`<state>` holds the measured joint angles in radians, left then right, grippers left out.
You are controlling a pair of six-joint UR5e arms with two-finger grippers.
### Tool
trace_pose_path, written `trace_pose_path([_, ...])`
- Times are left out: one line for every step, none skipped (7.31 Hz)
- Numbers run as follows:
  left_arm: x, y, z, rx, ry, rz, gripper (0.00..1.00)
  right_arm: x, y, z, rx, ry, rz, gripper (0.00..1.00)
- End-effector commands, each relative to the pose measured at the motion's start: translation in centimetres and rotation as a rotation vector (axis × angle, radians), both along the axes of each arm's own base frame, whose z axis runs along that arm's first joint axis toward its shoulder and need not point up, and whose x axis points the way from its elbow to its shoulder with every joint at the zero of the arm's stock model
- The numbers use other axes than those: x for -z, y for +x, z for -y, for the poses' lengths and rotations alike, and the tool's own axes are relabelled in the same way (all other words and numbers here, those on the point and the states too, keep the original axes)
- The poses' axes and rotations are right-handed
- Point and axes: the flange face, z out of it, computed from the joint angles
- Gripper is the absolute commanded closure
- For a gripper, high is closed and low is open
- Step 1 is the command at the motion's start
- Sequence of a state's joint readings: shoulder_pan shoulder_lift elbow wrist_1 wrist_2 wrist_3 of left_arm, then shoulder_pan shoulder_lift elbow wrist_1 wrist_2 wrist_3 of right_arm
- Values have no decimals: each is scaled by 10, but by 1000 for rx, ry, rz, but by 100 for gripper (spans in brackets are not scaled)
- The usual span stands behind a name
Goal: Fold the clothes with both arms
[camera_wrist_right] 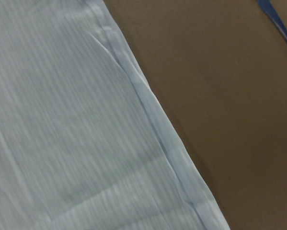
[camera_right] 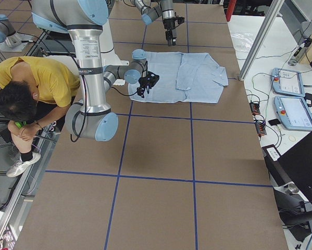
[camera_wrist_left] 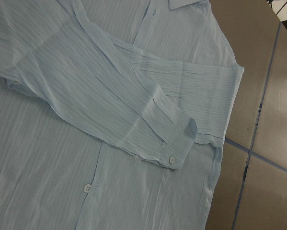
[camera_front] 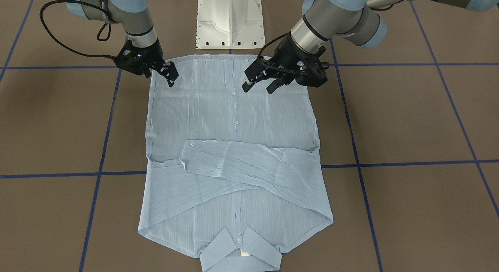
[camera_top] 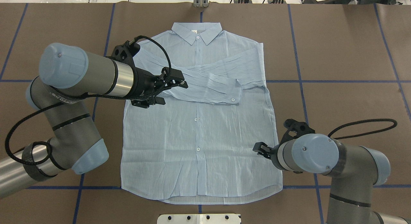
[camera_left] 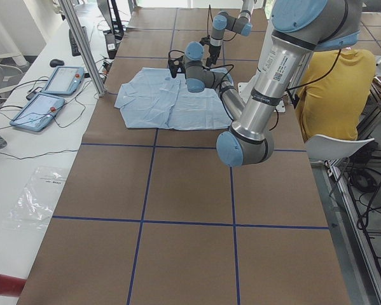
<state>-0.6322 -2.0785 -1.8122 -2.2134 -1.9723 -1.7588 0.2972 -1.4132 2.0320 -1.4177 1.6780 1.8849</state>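
The light-blue shirt (camera_top: pixel 199 131) lies flat and buttoned on the brown table, collar (camera_top: pixel 196 31) on the side away from the robot. Both sleeves are folded across the chest, and the upper one ends in a buttoned cuff (camera_top: pixel 232 96) (camera_wrist_left: pixel 174 154). My left gripper (camera_top: pixel 170 90) (camera_front: pixel 260 85) hovers open above the folded sleeve near the shirt's right shoulder, holding nothing. My right gripper (camera_front: pixel 160 75) (camera_top: pixel 258 147) stands at the shirt's left side seam (camera_wrist_right: pixel 153 124) near the hem. It looks open, with no cloth between its fingers.
The white pedestal base (camera_front: pixel 230 22) stands just behind the hem. Blue tape lines (camera_front: pixel 409 163) cross the table. A person in a yellow top (camera_right: pixel 36 83) sits beside the robot. Teach pendants (camera_left: pixel 50 92) and cables lie on the side bench.
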Motion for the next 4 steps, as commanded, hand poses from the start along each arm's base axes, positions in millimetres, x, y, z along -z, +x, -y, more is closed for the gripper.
trace_pose_path([0,-2,2,36,2,5,0,-22,-5,-36,-39,-92,-23,8])
trace_pose_path([-1,-2,3,37,4,7,0,-16,-1,-41,-59,-120,-5,11])
trace_pose_path([-1,-2,3,40,6,8,0,-20,4,-51,-56,-134,-12,11])
trace_pose_path([-2,-1,4,41,7,9,0,-14,10,-55,-59,-140,2,15])
